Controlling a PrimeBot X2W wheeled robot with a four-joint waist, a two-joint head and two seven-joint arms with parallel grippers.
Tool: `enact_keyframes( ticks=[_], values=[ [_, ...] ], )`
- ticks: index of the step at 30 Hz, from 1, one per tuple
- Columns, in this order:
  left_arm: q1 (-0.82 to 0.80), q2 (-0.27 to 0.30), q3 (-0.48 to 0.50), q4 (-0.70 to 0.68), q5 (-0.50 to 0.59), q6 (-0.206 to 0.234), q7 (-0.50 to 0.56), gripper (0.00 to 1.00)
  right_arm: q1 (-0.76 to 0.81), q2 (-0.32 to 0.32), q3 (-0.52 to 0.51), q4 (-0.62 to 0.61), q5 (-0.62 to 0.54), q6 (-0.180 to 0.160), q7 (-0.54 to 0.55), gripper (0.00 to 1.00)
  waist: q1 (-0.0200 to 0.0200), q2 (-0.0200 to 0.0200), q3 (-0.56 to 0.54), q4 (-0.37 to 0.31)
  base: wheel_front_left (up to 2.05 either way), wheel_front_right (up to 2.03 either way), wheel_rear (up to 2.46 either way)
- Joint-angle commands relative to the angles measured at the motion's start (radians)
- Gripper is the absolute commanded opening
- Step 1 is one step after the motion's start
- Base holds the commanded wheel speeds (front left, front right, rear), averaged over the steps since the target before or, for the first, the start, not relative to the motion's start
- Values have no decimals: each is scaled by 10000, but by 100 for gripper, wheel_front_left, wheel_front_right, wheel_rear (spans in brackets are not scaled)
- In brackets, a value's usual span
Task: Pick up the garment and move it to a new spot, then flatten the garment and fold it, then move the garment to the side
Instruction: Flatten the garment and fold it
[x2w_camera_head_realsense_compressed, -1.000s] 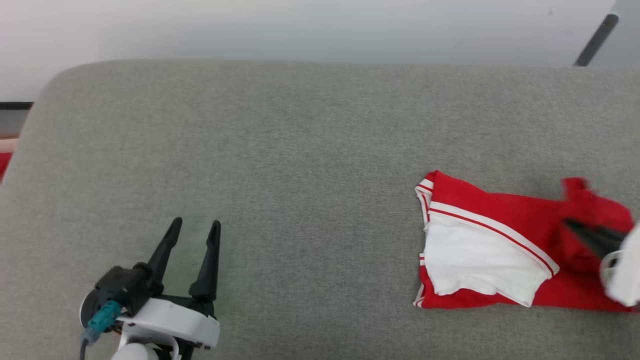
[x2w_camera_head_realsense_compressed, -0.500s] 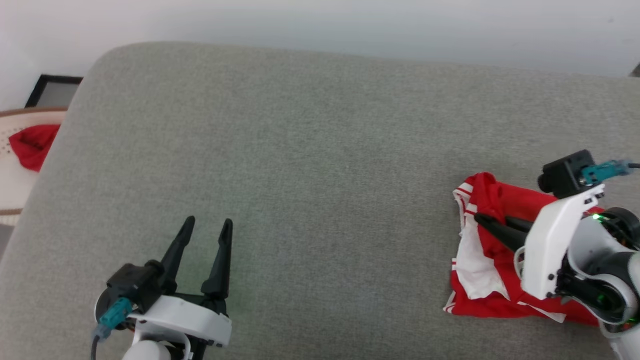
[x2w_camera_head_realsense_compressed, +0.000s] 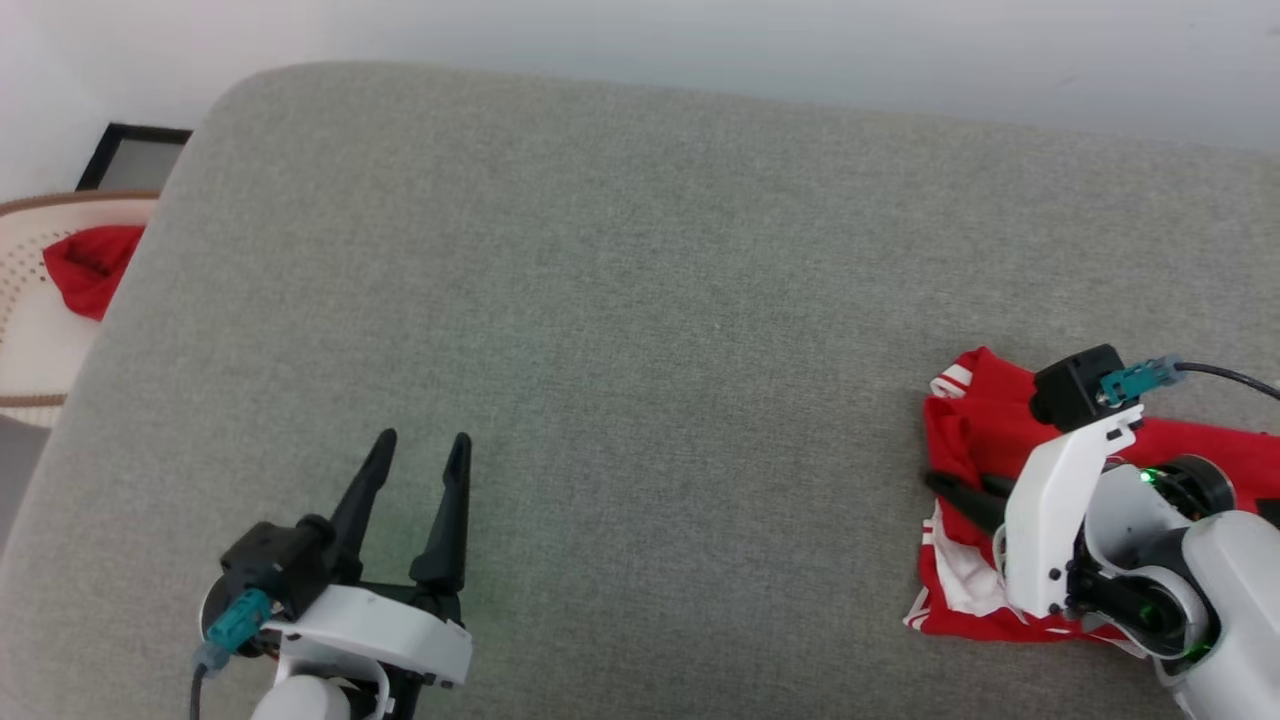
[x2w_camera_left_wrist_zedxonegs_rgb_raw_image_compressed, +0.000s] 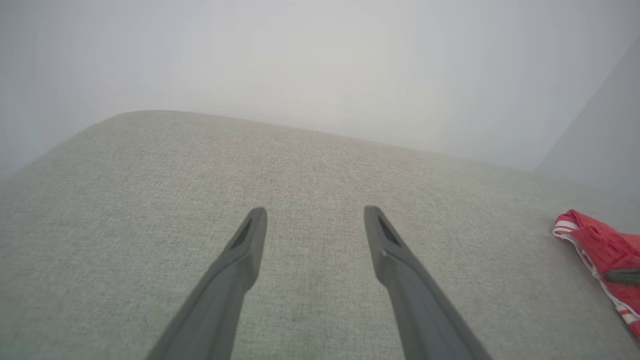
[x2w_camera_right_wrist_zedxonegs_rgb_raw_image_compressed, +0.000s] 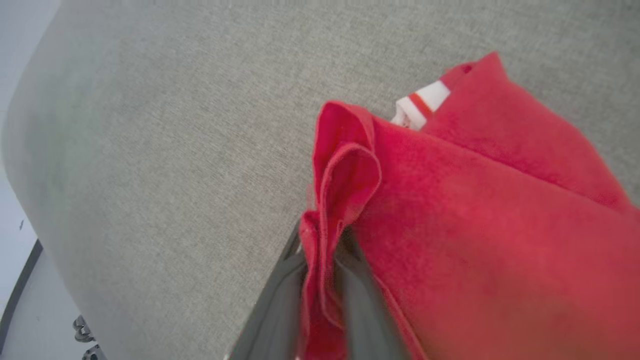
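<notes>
Subject: the garment (x2w_camera_head_realsense_compressed: 975, 440), a red T-shirt with white striped trim. It lies as a bunched, partly folded bundle at the right side of the grey fabric-covered tabletop (x2w_camera_head_realsense_compressed: 640, 300), nearer the near edge than the far one. Part of it is hidden under the right arm.

Right tool (x2w_camera_head_realsense_compressed: 958, 482): narrow, clamped on a raised red fold at the bundle's left edge. The right wrist view confirms cloth pinched between the two fingers (x2w_camera_right_wrist_zedxonegs_rgb_raw_image_compressed: 322, 240).

Left tool (x2w_camera_head_realsense_compressed: 425, 437): wide, holding nothing, held well above bare tabletop at near left, well apart from the garment.

Also noted: a cream perforated basket (x2w_camera_head_realsense_compressed: 20, 250) with a plain red cloth (x2w_camera_head_realsense_compressed: 85, 265) beyond the tabletop's left end.

Assessment: folding appears still under way, and the step in hand is judged to be laying the pinched fold over the bundle. Next move calls for settling the bundle flat, then releasing without dragging the fold open.
</notes>
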Motion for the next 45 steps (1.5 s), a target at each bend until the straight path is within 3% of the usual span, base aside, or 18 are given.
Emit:
enact_keyframes(
  ticks=[1,2,12,19,22,28,34,45],
  values=[
    [-16,-9,20,20,-35,-18,6,100,-149,65,105,47,172,-7,-124,64,0,0,-132,-115,0,0,0],
    [15,8,16,32,-22,-18,6,100,-182,85,186,53,285,-7,-201,100,0,0,-198,-166,0,0,0],
    [366,135,73,100,-69,-18,6,100,-309,-732,-107,-318,1133,-7,-1287,100,0,0,-894,-980,0,0,0],
    [362,161,-128,275,-217,-18,6,100,90,-1340,-1175,438,983,-8,-3237,100,0,0,-878,-1562,0,0,0],
    [247,221,-238,405,-273,-18,6,100,250,-1534,-1343,1016,302,-7,-4195,100,0,0,-837,-1747,0,0,0],
    [209,365,-224,674,-317,-18,6,100,552,-870,-1702,1949,-402,-8,-6245,100,0,0,-1032,-2135,0,0,0],
    [571,477,-63,721,-219,-18,6,100,1031,-488,-1541,2089,-929,-8,-7755,100,0,0,-1630,-2334,0,0,0],
    [1619,406,460,247,66,-18,7,100,2241,-236,-1852,1459,-1298,-8,-8321,100,0,0,-2438,-2317,0,0,0]
  ],
)
